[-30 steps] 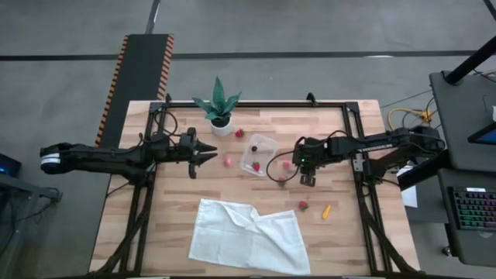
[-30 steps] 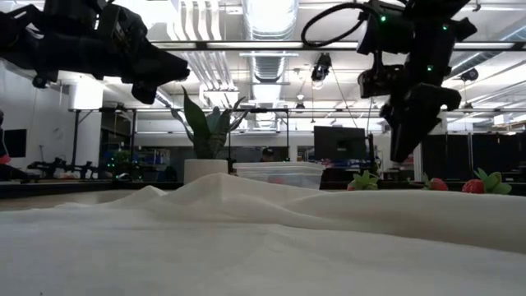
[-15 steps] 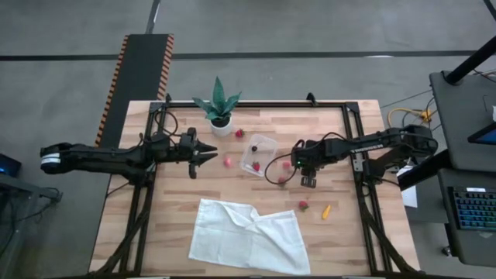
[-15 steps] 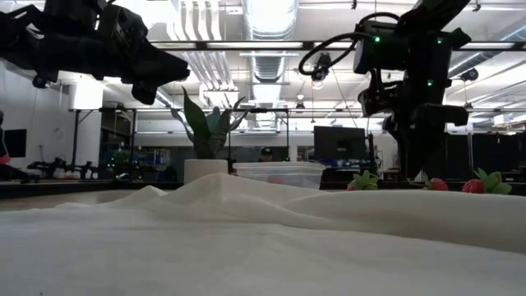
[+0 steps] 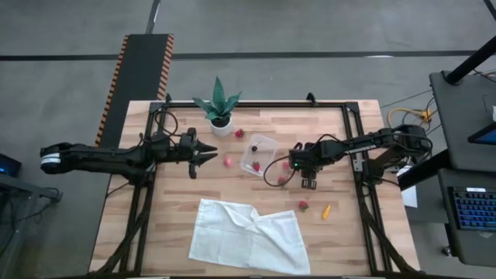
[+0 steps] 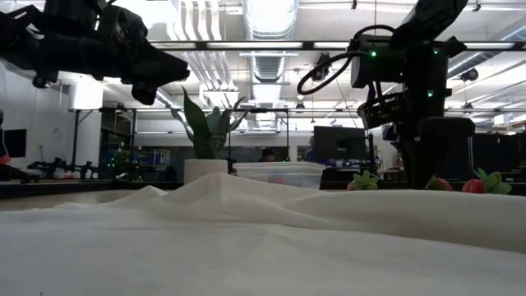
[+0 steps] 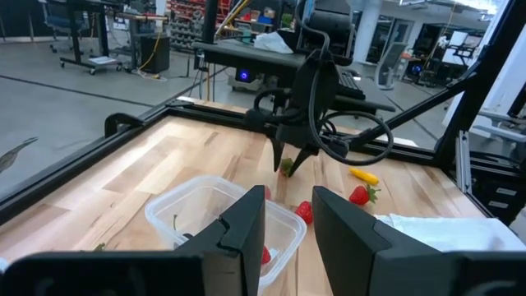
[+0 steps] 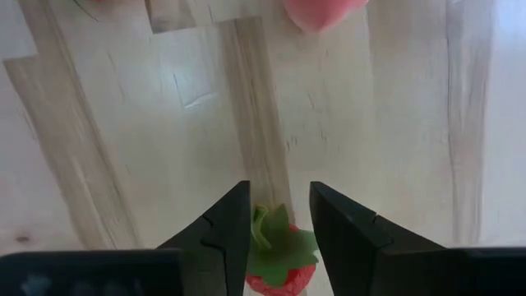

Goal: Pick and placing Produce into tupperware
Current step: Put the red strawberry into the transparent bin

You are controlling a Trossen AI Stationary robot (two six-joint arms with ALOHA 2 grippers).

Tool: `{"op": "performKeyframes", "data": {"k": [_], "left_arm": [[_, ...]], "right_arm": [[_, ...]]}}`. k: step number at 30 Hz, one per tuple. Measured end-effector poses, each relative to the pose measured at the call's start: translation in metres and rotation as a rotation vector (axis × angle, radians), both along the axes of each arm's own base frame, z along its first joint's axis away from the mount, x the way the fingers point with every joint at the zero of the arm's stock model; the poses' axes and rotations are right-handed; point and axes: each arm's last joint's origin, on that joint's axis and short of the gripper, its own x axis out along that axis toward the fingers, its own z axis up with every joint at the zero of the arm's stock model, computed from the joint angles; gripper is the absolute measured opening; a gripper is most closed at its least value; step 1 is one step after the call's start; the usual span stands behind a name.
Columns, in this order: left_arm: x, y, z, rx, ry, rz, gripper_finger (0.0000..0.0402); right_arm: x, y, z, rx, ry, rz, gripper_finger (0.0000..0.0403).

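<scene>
Since a second ago the right arm has dropped toward the desk [image 5: 178,116] and slid slightly left, so that the right gripper [image 8: 278,220] now stands low over a strawberry [image 8: 278,253]; the left arm has not shifted.

At the far left, the left gripper [image 5: 208,151] hovers above the desk's left part, well apart from any fruit, its fingers parted a little and holding nothing. Just behind it stands the green potted plant [image 5: 218,106]. To the right of that gripper a red strawberry piece [image 5: 229,161] lies on the wood, and another red piece [image 5: 239,133] lies close to the plant pot.

Next comes the tupperware [image 5: 259,154], sitting near the desk's middle, with a dark berry [image 5: 253,147] and a red piece [image 5: 256,166] inside it. In front of it, toward the near edge, the white cloth [image 5: 249,235] lies rumpled.

Right of the container, the right gripper points down at the desk, its two fingers [image 8: 342,220] set either side of the strawberry's green leaves. The jaws stand apart with the fruit between them, not yet clamped on it as far as the wrist view shows. Another red piece [image 8: 316,10] lies on the wood just beyond.

Farther right, near the cloth's corner, lie one more strawberry [image 5: 303,205] and the small orange-yellow piece [image 5: 326,211].
</scene>
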Motion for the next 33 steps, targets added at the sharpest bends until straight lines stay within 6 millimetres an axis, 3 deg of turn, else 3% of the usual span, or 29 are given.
{"op": "performKeyframes", "data": {"k": [33], "left_arm": [[-0.001,0.000,-0.002,-0.002,0.006,0.000,0.0089]], "right_arm": [[-0.005,0.002,0.014,0.026,-0.005,0.031,0.0112]]}}
